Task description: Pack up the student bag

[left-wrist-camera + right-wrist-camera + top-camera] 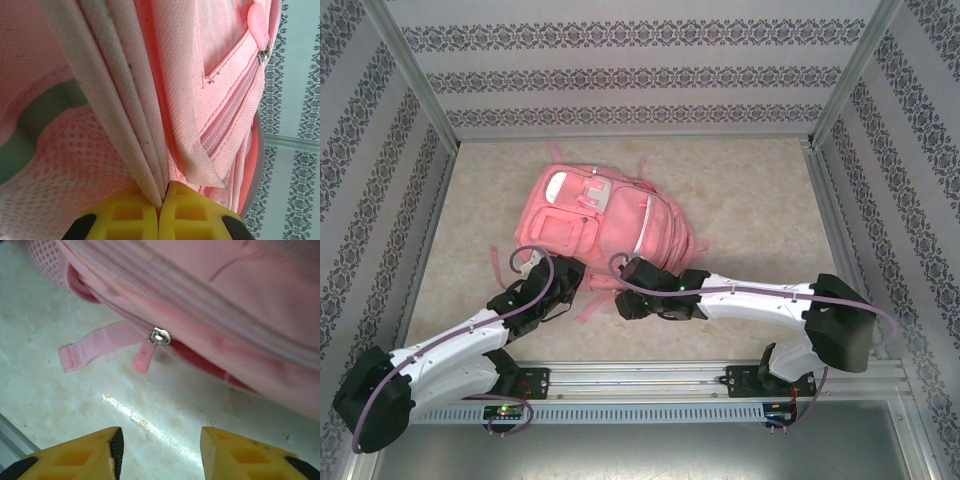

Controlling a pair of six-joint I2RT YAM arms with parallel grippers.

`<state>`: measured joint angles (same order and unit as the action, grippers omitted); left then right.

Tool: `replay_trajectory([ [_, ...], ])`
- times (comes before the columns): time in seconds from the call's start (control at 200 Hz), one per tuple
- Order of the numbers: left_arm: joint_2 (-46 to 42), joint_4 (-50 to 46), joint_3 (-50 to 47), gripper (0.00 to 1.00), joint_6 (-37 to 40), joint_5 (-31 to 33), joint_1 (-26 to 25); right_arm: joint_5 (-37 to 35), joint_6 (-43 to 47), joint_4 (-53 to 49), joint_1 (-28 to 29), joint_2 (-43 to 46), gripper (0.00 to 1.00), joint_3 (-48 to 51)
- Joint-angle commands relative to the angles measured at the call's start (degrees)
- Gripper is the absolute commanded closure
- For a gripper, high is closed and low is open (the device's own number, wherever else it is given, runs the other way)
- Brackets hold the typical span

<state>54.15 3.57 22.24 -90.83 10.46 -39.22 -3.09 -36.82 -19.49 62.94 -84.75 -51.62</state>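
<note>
The student bag lies flat on the table with its front pockets up, just beyond the tips of both arms. The left gripper is at the bag's near-left edge. In the left wrist view its yellow fingers are pressed tight together, pinching a fold of pale lining and pink webbing next to the bag's mesh panel. That hold looks meant to anchor the bag, so the fabric is taut and cannot slide when a zip is worked. The view is too close to say which seam it has, though it is probably the lip of an opening.

The right gripper is at the bag's near edge, on the other side of the bag's middle from the left one. In the right wrist view its fingers stand roughly half spread, with bare table between them and nothing held. Just ahead, a pink zip pull hangs from its metal slider at the bag's lower edge, with a short webbing tab beside it. The jaws are lined up on that pull. The step in hand therefore seems to be gripping it to run the zip while the other arm braces the bag.
</note>
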Motion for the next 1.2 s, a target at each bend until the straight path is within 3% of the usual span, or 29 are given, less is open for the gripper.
replay_trajectory([
  [0.0,0.74,8.23,1.74,1.0,-3.31,0.77,-2.78,-1.73,-2.57,0.94,0.6,-2.3,0.52,-1.3],
  [0.685,3.58,14.84,1.24,1.0,-6.07,5.36,-7.89,-10.21,-8.96,6.92,-0.42,-15.45,0.46,-5.26],
  [1.199,1.16,14.07,-1.06,1.0,-5.24,7.58,-7.85,-9.07,-10.73,15.86,-4.76,-3.94,0.71,6.21],
])
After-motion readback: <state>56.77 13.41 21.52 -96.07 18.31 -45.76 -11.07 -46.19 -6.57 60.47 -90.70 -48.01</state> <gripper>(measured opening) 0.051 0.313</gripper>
